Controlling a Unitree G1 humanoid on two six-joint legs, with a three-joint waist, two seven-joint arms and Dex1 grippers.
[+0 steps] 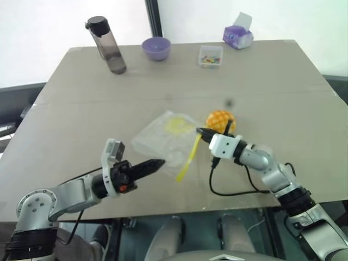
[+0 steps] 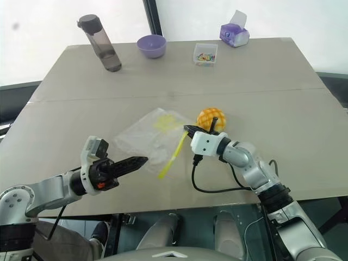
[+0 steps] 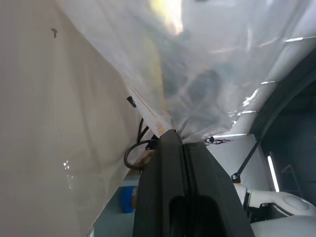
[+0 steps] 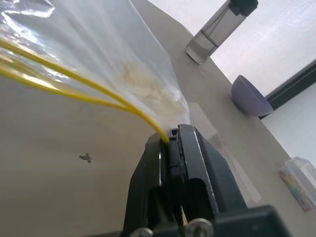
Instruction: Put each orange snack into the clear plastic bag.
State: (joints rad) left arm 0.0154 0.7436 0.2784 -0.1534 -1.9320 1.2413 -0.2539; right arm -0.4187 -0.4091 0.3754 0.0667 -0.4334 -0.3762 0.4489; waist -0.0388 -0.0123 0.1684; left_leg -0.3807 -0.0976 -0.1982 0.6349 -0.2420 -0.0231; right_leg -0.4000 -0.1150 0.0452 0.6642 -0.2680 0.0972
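Both grippers pinch the clear plastic bag [image 1: 166,136]: the left gripper [image 1: 154,165] its near edge, the right gripper [image 1: 200,131] its yellow strip, probably to spread the mouth for the orange snack [image 1: 220,120].

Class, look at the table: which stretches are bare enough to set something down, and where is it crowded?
Bare: the wide middle band between the back row, bottle, bowl, small box, tissue pack, and the clear plastic bag; also both side edges. Crowded: around the bag, the orange snack and both grippers.
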